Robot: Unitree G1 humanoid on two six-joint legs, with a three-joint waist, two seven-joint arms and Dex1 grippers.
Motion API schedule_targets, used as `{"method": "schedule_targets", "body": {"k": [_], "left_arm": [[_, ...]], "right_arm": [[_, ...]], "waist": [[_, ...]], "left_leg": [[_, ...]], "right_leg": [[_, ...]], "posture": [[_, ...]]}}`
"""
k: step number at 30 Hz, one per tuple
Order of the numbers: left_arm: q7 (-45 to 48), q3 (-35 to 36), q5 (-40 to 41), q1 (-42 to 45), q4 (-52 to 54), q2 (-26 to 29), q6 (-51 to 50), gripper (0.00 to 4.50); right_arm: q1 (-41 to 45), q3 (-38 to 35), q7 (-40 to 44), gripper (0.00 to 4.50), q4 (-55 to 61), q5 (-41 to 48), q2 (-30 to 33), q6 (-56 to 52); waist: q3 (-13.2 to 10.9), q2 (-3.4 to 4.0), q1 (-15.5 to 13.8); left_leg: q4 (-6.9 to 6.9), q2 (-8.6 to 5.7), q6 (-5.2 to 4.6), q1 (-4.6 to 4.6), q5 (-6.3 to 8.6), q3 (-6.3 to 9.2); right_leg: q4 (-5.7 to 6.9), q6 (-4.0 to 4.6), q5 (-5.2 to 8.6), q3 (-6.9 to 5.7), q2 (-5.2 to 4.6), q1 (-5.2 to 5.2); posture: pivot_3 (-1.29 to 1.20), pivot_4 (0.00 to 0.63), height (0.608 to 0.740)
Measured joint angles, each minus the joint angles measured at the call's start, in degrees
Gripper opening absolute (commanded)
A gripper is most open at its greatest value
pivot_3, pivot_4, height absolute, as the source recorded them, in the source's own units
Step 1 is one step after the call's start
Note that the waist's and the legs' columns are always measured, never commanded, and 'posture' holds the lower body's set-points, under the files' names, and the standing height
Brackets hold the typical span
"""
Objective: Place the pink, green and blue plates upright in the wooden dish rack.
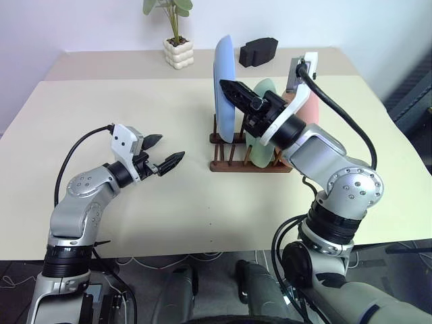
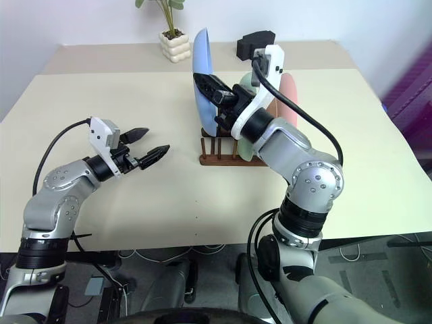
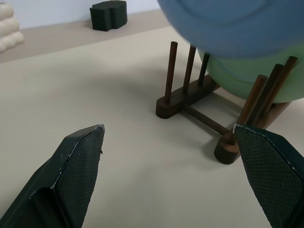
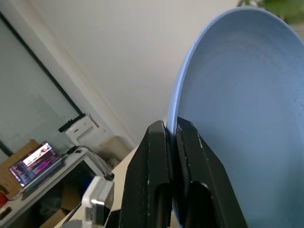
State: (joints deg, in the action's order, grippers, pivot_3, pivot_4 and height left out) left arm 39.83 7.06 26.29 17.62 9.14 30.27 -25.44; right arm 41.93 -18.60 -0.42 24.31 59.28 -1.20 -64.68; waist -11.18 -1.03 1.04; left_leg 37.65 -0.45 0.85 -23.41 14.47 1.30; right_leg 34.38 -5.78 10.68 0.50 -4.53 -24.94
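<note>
Off to the left, the left gripper (image 1: 165,154) hung just above the beige table (image 1: 101,115), its two black fingers spread wide apart with nothing between them, pointing across toward the rack. Farther back stood a small potted plant (image 1: 177,40) in a knobbly cream pot. Moving right, the wooden dish rack (image 1: 233,160) sat near the middle of the table — dark rails with rows of upright pegs, the pegs at its left end bare. The blue plate (image 1: 225,88) stood on edge over the left part of the rack, the tallest thing there; whether its lower rim had settled between the pegs I could not tell. The right gripper (image 1: 233,91) had its fingers pinched shut on that plate's rim, and from the wrist camera the two fingers (image 4: 156,180) could be seen squeezing the edge between them. Just behind it the green plate (image 1: 260,145) stood upright in the rack, partly hidden by the arm. Right of that the pink plate (image 1: 307,108) also stood on edge at the rack's far end. Behind them all, toward the back of the table, lay a black block (image 1: 258,50).
</note>
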Motion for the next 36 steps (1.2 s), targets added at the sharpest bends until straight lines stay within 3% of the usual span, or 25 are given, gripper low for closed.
{"method": "schedule_targets", "body": {"k": [13, 17, 23, 28, 36], "left_arm": [[-0.36, -0.97, -0.05, 0.00, 0.05, -0.36, 0.00, 4.47], [-0.38, -1.28, -0.07, 0.00, 0.05, -0.49, 0.00, 4.50], [-0.38, -1.56, -0.34, 0.00, 0.05, -0.54, 0.00, 4.50], [-0.37, -1.72, -0.59, 0.00, 0.05, -0.62, 0.00, 4.50], [-0.32, -1.77, -0.69, 0.00, 0.05, -1.06, 0.01, 4.50]], "right_arm": [[-0.64, 0.00, -9.25, 0.00, -4.60, 9.28, 1.25, 1.52], [-0.71, 0.17, -11.41, 1.38, -5.54, 11.74, 1.93, 2.80], [-1.07, 1.51, -12.38, 4.45, -5.65, 13.39, 3.65, 3.93], [-1.07, 3.94, -11.85, 4.45, -5.43, 13.28, 6.36, 5.11], [-0.17, 10.56, -5.00, 4.45, -1.77, 6.70, 16.68, 5.82]], "waist": [[0.00, 0.00, 0.03], [0.00, 0.00, 0.03], [0.00, 0.00, 0.03], [0.00, 0.00, -0.02], [0.00, 0.00, -0.05]], "left_leg": [[-0.02, 0.07, 0.00, 0.00, 0.00, -0.01], [-0.03, 0.09, 0.00, 0.00, 0.00, -0.02], [-0.06, 0.13, -0.01, 0.00, 0.00, -0.03], [-0.08, 0.14, -0.01, -0.01, 0.00, -0.04], [-0.13, 0.14, -0.01, -0.01, 0.00, -0.08]], "right_leg": [[-0.05, 0.02, 0.01, 0.00, 0.03, 0.00], [-0.07, 0.06, 0.04, 0.00, 0.03, 0.00], [-0.10, 0.13, 0.08, 0.01, 0.04, 0.00], [-0.13, 0.14, 0.09, 0.01, 0.05, 0.00], [-0.18, 0.15, 0.10, 0.02, 0.05, -0.01]], "posture": [[0.00, 0.150, 0.736], [0.00, 0.150, 0.736], [0.00, 0.150, 0.736], [0.00, 0.150, 0.736], [0.00, 0.150, 0.736]]}}
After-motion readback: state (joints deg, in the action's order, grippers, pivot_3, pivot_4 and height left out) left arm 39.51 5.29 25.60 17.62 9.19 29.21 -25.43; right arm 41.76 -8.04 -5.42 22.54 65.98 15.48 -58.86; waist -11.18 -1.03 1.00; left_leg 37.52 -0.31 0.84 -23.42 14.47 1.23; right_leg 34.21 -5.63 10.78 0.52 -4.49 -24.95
